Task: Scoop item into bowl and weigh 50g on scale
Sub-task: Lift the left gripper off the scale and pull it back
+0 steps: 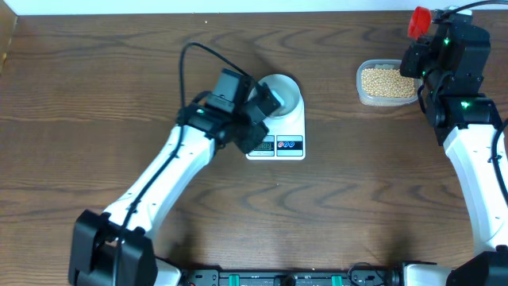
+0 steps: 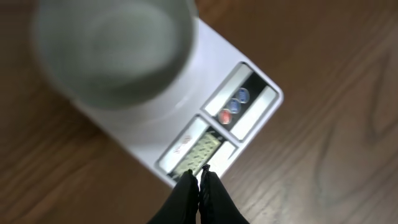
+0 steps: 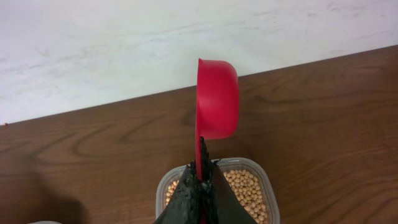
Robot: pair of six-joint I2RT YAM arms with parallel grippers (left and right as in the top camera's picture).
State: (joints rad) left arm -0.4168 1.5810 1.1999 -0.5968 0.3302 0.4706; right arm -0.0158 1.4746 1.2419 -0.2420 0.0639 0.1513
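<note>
On the table (image 1: 119,87), left side, left pincer (image 2: 198,175): fingers pressed together with nothing between them; tips hang over the front edge of the scale (image 1: 295,123), right by its display (image 2: 198,151). I cannot tell whether they touch it.
Centre, scale: lies flat, with the three round buttons (image 2: 234,107) beside the display. The digits are too blurred to read.
Centre, bowl (image 1: 287,91): sits on the scale's platform, and the part of its inside that shows holds no beans.
Right, tub (image 1: 385,102): stands well apart from the scale, with a full layer of beans (image 1: 385,81) inside.
Far right, right pincer (image 3: 200,169): clamped on the handle of a red scoop (image 3: 217,99), which is held on edge above the tub's far side. I cannot see whether it has anything in it.
Done, by my reading: bowl placed on the scale, scoop in hand.
In hand, probably: readying the scale, perhaps switching it on or zeroing it.
Left to do: all the scooping, carrying beans across to the bowl, and trimming the amount to the target weight.
</note>
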